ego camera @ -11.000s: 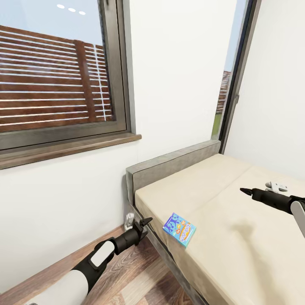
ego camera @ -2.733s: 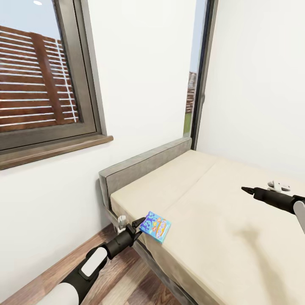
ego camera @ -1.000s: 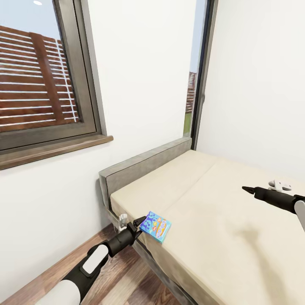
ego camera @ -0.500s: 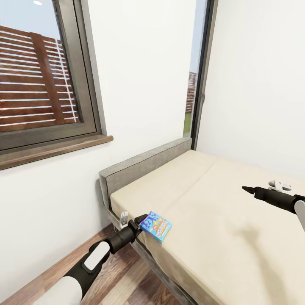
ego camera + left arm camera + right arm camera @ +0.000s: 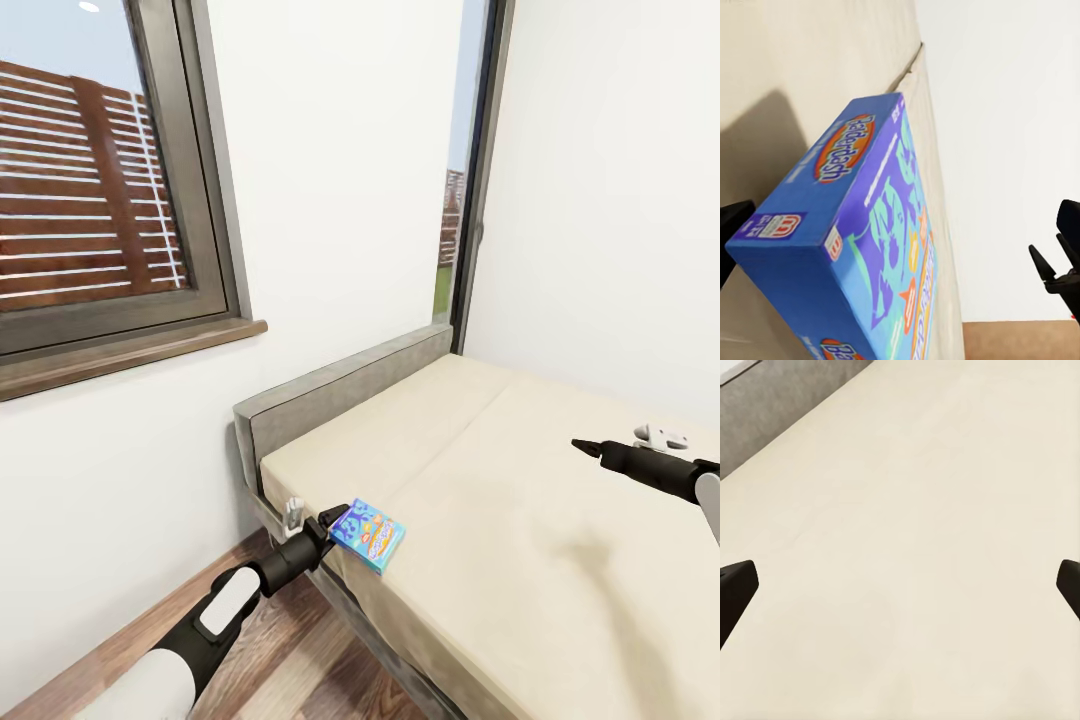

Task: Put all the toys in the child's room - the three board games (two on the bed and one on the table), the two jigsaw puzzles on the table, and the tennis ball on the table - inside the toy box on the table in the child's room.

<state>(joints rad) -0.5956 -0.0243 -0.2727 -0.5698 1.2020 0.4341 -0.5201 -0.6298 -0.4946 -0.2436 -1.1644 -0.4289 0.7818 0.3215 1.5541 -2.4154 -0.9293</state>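
The board game, a blue box with orange lettering, lies near the edge of the bed at the corner by the grey headboard, low in the head view at about 6 o'clock. The left claw reaches in from 7 o'clock and sits at the box's near corner. In the left wrist view the box is between the two dark fingers; both tips stand clear of its faces, so the claw is spread wide and not yet clamped on it. The box lies flat on the mattress.

The right claw hovers over the mattress at about 3 o'clock, well apart from the box. In its wrist view the fingertips sit far apart over bare beige mattress, released and holding nothing.

Beyond the headboard rises a white wall. A dark-framed window with a wooden sill is at 10 o'clock, and a narrow window strip is at 12 o'clock. Wood-plank floor runs between wall and bed beneath the left arm.
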